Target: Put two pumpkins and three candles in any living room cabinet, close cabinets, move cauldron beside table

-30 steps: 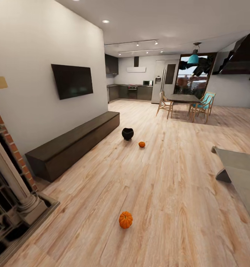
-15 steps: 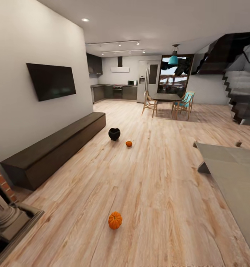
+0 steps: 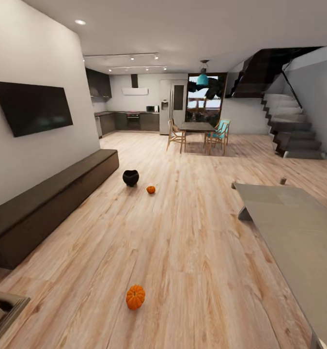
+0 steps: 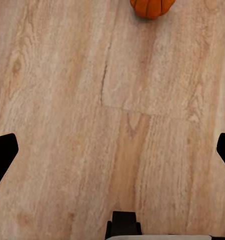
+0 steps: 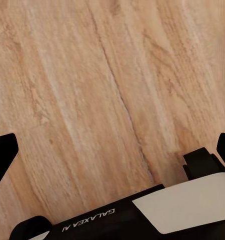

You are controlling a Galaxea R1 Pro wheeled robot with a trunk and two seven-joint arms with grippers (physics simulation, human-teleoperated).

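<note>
Head camera panned right; fireplace gone, staircase [image 3: 291, 128] revealed.

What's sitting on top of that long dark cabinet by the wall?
Nothing shows on the cabinet; its top looks bare. The drawers are shut, so the inside is hidden.

The floor [image 3: 192, 252] is of pale wooden planks. A near pumpkin [image 3: 135, 297] lies on it, well apart from everything else. Further away the black cauldron [image 3: 130, 178] stands on the floor near the far end of the long dark cabinet [image 3: 47, 203], and a second pumpkin [image 3: 150, 189] lies just beside the cauldron. A grey desk [image 3: 294, 228] stands at the right.
</note>
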